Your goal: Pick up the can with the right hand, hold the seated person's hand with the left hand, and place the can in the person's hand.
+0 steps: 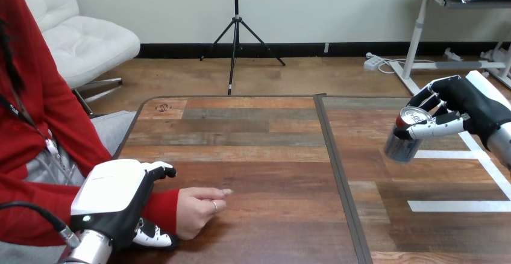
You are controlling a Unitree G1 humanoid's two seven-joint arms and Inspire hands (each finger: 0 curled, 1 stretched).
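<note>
We log the right hand (461, 104) at the right of the frame, its fingers (431, 126) curled round the silver can (405, 140), which hangs tilted above the surface (271, 155). The left hand (114, 194), lower left, has its fingers and thumb still open at the person's wrist (161, 207). We judge the leftward carry is next: level the can and keep it low, since the person's hand (197, 211) rests loosely closed and must open; between them runs a dark seam (337, 167), with white tape strips (458, 205) below the can.
</note>
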